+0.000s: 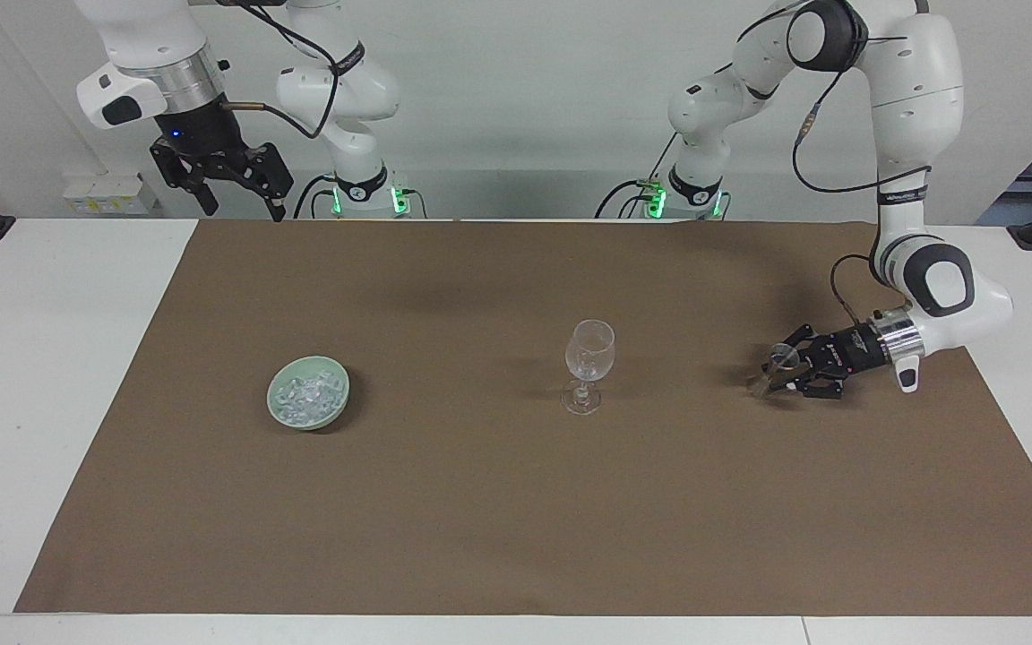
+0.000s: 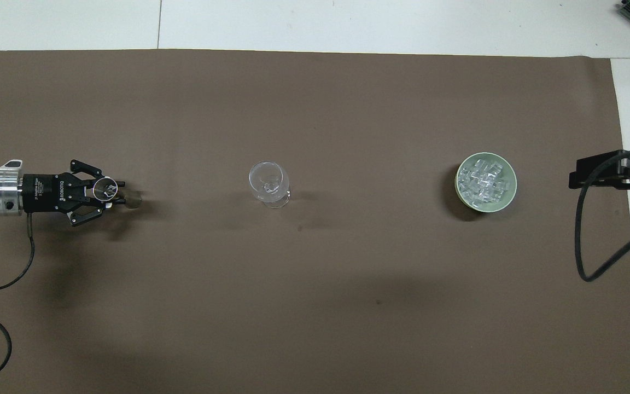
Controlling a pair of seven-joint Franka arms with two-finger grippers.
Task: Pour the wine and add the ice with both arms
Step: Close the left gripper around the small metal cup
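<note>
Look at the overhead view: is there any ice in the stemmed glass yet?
No: the ice all lies heaped in the pale green bowl, while the stemmed glass stands empty mid-mat.

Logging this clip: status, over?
Left tool low at small clear cup, fingers around it. Right tool open, waiting high. Ice in green bowl; stemmed glass upright. Nothing in the way.
</note>
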